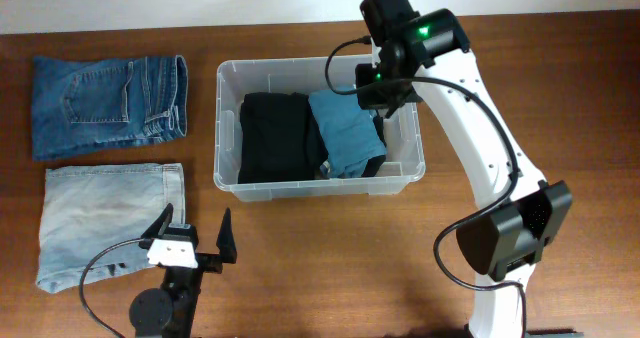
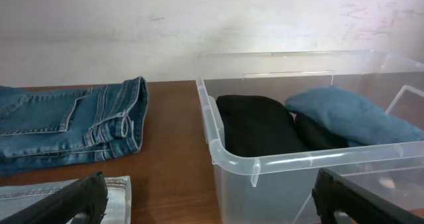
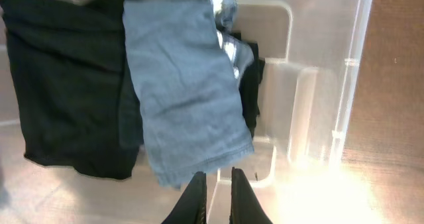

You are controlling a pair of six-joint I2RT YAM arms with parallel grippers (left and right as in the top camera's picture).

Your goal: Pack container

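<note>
The clear plastic container stands at mid-table. Inside it lie a folded black garment and a folded blue garment. My right gripper hovers over the bin's far right part. In the right wrist view its fingers are shut and empty, just above the edge of the blue garment and next to the black garment. My left gripper is open and empty near the front edge, facing the container.
Folded dark blue jeans lie at the far left. Folded light blue jeans lie in front of them, beside my left gripper. Both show in the left wrist view, the dark pair and the light pair.
</note>
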